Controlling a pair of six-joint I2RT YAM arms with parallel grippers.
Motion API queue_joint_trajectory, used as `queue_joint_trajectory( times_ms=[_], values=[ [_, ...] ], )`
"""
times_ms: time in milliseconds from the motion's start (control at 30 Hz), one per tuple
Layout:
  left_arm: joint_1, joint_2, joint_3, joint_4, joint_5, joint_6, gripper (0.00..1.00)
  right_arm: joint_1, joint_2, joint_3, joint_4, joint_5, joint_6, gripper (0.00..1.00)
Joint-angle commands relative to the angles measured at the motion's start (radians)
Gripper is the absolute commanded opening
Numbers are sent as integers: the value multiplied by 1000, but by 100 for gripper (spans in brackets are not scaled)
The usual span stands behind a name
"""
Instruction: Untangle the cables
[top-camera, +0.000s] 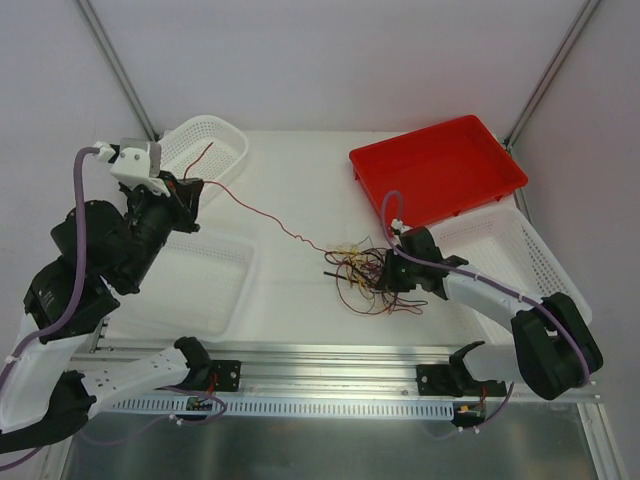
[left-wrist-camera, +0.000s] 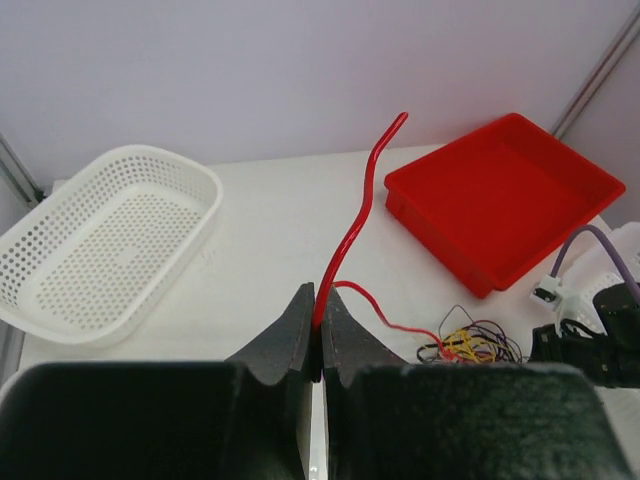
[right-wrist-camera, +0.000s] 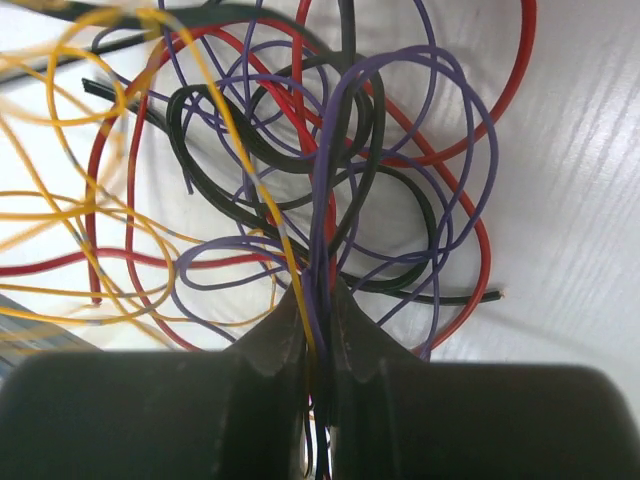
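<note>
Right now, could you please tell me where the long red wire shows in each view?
Top external: red wire stretches from left tool, upper left, to centre.
Left wrist: red wire rises from bottom centre, pinched.
Right wrist: cannot tell it apart inside the cable tangle.
Shared landmark: that tangle.

Left: black-jointed, white-shelled left arm (top-camera: 110, 245) is carrying a thick lilac cable (top-camera: 78, 230).
Right: matching right arm (top-camera: 480, 292) is trailing another lilac cable (top-camera: 386, 205).
Tips: left gripper (left-wrist-camera: 320, 296), right gripper (right-wrist-camera: 318, 292) are showing matte-black wedges.
</note>
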Motion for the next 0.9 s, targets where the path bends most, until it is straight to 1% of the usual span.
queue_joint_trajectory(
  times_ms=[0,133,333,400,467,500,533,567,600,667,700,767,800,867],
  values=[
    [-7,47,81,-4,-110,98,0,-12,-14,-11,-41,70,15,1],
    [-7,71,138,-4,-173,130,0,-22,-19,-30,-46,82,24,1],
    [-7,117,217,-2,-229,175,0,-25,-25,-27,-79,126,18,1],
    [-7,123,219,-4,-236,183,0,-25,-29,-27,-99,145,18,1],
    [-7,129,189,-4,-215,169,0,-27,-39,-24,-112,162,21,1],
    [-7,131,170,-5,-181,155,0,-27,-40,-25,-119,162,19,6],
    [-7,128,118,-4,-142,135,0,-27,-48,-25,-119,156,15,10],
    [-7,129,92,-2,-53,111,0,-27,-54,-22,-119,150,10,14],
    [-7,134,64,-4,-17,71,0,-24,-63,-19,-122,142,4,22],
    [-7,151,-20,-2,30,19,0,-25,-95,-4,-130,128,-11,30],
    [-7,169,-49,-2,56,0,0,-22,-106,2,-147,124,-17,39],
    [-7,188,-136,1,96,-59,0,-24,-147,19,-170,114,-44,48],
    [-7,208,-166,3,136,-83,0,-24,-163,36,-193,111,-50,54],
    [-7,228,-247,15,165,-142,0,-22,-210,56,-228,105,-73,62]
  ],
)
